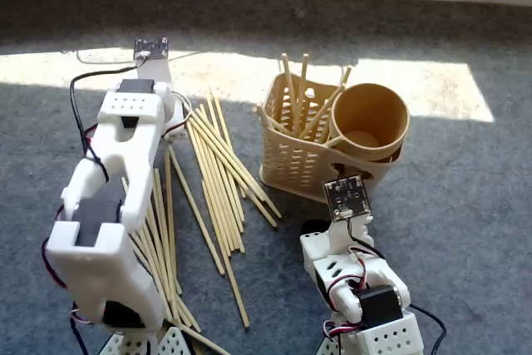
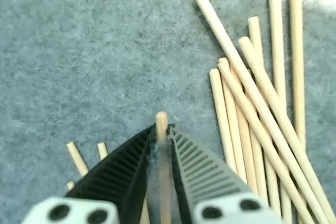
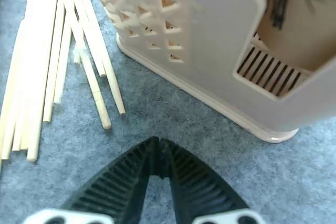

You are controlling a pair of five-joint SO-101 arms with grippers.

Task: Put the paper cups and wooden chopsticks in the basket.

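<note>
We see one wooden chopstick [image 2: 161, 121] pinched in the left gripper [image 2: 161, 130]. Its jaws are closed down on the stick, whose blunt end pokes just past their tips. The stick's long axis runs along the gripper's own line, not across it. Under it is the grey-covered table [image 2: 79, 51], and the loose chopsticks [image 2: 252, 119] lie just beside it, roughly parallel to one another.

From above, those loose chopsticks [image 1: 212, 172] fan out between the two arms, close against the left arm [image 1: 125, 147], which stretches out low above them, away from its base. The basket [image 1: 287, 160] stands beyond the pile, on that arm's right side. It holds a paper cup [image 1: 370, 122] and a few upright sticks [image 1: 299, 89] in its lattice part.

We judge that the coming move turns on this: the held stick must go rightward over the pile to the basket. Since it lies lengthwise in the jaws, it must then be tipped so one end enters first.

The right gripper [image 3: 159, 142] is nearer the basket [image 3: 210, 35], facing its wall close by. Its jaws are pressed together with nothing between them.
</note>
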